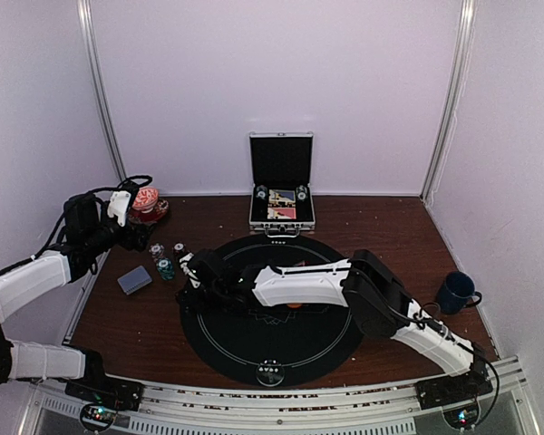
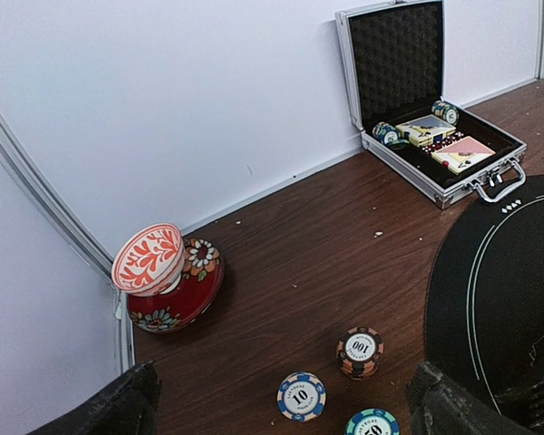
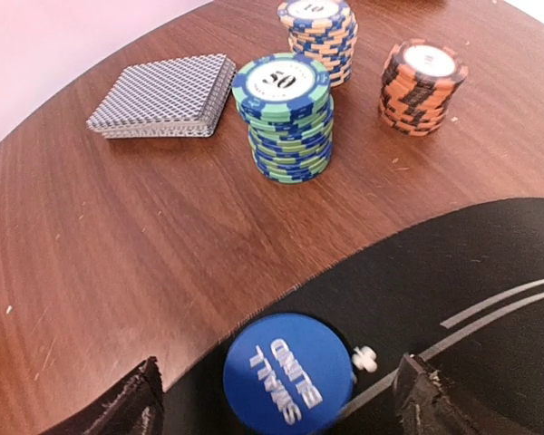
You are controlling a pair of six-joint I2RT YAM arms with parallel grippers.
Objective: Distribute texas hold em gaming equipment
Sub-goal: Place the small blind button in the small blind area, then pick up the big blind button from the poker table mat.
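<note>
A blue "SMALL BLIND" button disc (image 3: pixel 288 372) lies flat at the left rim of the black round mat (image 1: pixel 272 349). My right gripper (image 3: pixel 276 406) stands open over it, with a gap on each side of the disc. Beyond it on the wood stand three chip stacks: teal "50" (image 3: pixel 284 118), blue-and-orange "10" (image 3: pixel 317 32) and orange-and-black "100" (image 3: pixel 422 86). A deck of grey-blue cards (image 3: pixel 163 95) lies to their left. My left gripper (image 2: pixel 286 403) hangs open above the same chips (image 2: pixel 360 351), holding nothing. An orange disc (image 1: pixel 293 305) peeks from under the right arm.
An open silver case (image 1: pixel 282 186) with more chips and card packs stands at the back centre. A red flowered bowl (image 2: pixel 168 276) sits in the back-left corner. A dark blue mug (image 1: pixel 455 292) is on the right. White walls close in the table.
</note>
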